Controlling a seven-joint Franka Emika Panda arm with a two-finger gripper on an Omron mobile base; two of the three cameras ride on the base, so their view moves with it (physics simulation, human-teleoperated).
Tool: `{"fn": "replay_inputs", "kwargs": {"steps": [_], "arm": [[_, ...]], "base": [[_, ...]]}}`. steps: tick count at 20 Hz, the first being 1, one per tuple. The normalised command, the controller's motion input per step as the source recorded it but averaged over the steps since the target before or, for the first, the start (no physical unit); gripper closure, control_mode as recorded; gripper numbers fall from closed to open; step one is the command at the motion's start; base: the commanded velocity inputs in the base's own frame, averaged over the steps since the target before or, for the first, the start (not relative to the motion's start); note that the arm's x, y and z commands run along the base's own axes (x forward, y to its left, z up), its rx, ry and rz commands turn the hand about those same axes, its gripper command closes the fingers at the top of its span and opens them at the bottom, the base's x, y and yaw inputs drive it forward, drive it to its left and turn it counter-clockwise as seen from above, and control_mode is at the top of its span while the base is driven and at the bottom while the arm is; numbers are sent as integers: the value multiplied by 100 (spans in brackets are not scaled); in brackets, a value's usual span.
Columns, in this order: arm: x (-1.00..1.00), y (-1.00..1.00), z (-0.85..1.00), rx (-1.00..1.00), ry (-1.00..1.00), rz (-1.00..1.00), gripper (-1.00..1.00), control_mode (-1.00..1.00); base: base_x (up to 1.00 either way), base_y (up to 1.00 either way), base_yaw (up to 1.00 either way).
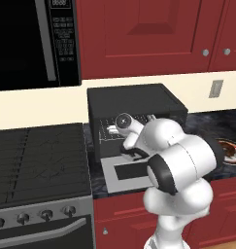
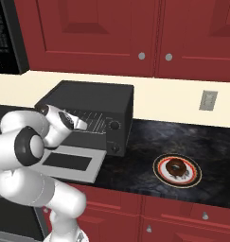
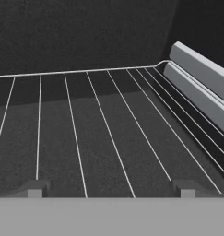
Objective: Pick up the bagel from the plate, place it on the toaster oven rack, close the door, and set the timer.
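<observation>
Inside the toaster oven [image 2: 90, 101], the gripper [image 3: 111, 190] hovers with fingers spread wide and empty above the rack [image 3: 99, 133], whose wires run away from the fingertips toward the back wall. Meanwhile the bagel [image 2: 175, 167] sits on the plate [image 2: 159, 174], well off to the right; the door [image 2: 69, 163] lies open and flat.

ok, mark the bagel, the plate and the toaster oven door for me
bagel [image 2: 175, 168], right base view, on its dark top, left of the hole.
plate [image 2: 160, 174], right base view, on its rim at the left.
door [image 2: 99, 161], right base view, on the frame's right edge, folded down open.

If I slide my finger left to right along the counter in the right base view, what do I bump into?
Open oven door → toaster oven → plate with the bagel on it.
</observation>
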Motion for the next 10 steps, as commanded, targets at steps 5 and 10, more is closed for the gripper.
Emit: {"fn": "replay_inputs", "kwargs": {"steps": [5,10], "arm": [[28,0,-9,0,-1,0,-100,-100],[29,0,-14,0,0,0,-100,-100]], "base": [[0,0,0],[0,0,0]]}}
